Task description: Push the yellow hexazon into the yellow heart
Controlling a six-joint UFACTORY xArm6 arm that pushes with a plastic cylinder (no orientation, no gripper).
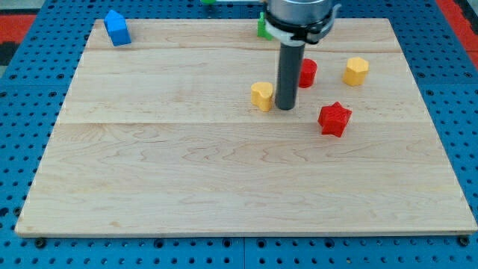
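The yellow hexagon block (pixel 356 71) lies at the view's upper right of the wooden board. The yellow heart block (pixel 262 96) lies near the board's upper middle. My tip (pixel 286 107) rests on the board just right of the yellow heart, close to touching it. The hexagon is well to the right of and a little above my tip, with a red block (pixel 307 72) between them, partly hidden behind the rod.
A red star block (pixel 334 118) lies right of my tip. A blue block (pixel 117 28) sits at the top left corner. A green block (pixel 263 28) shows at the top edge, partly hidden by the arm. The wooden board (pixel 224 187) sits on a blue pegboard.
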